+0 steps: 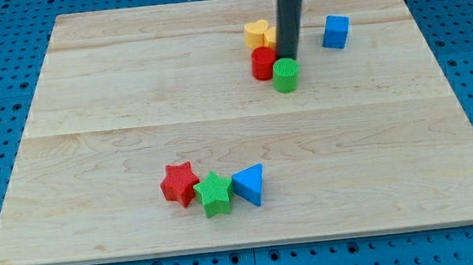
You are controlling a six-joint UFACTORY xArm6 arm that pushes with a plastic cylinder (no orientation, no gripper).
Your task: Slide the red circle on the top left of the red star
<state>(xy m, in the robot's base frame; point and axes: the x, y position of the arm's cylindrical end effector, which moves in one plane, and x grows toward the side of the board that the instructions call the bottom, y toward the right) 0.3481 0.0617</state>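
On the counter point(111, 92), the red star point(179, 183) sits at lower left, touching a green star point(215, 194) with a blue triangle point(249, 184) beyond it. Further right and well apart, the red circle point(263, 63), a short cylinder, touches the green circle point(286, 74). The tool is a jawless rod; my tip point(288, 57) seems to rest just behind them, beside a yellow block point(257, 34). A blue cube point(336, 32) is rightmost.

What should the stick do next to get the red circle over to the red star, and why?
Probably push toward the view's bottom left. My tip sits just right of the red circle, touching the green circle, and the red star lies far down-left.
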